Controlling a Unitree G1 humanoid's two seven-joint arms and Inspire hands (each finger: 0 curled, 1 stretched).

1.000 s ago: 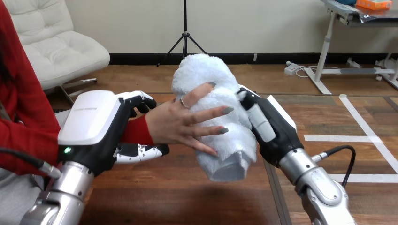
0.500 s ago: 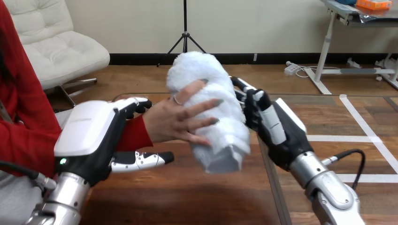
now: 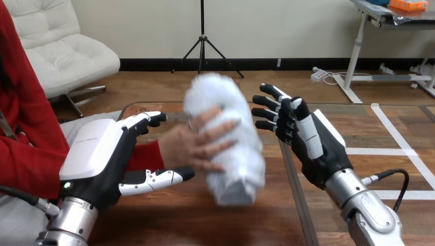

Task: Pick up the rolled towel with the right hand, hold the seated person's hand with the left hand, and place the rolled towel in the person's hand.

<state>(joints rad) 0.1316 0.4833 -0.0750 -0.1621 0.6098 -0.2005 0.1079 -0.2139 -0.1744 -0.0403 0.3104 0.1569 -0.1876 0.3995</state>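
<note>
The white rolled towel (image 3: 231, 102) stands nearly upright above the table, and the person's hand (image 3: 187, 146) grips its left side with fingers spread across it. My right hand (image 3: 318, 143) is open just right of the towel, fingers straight and pointing at it, with a small gap between. My left hand (image 3: 97, 154) is open at the person's red-sleeved wrist (image 3: 146, 154). Its fingers (image 3: 146, 120) reach behind the wrist, its thumb (image 3: 154, 178) lies straight beneath it, and neither curls round it.
The wooden table (image 3: 205, 220) lies beneath the hands, and a dark strip crosses it left of my right wrist. The person's red-sleeved arm (image 3: 25, 148) comes in from the left side.
My right hand has let go of the towel and drawn back to the right with its fingers straightened. The person's hand now carries the towel alone, slightly lower and further left.
</note>
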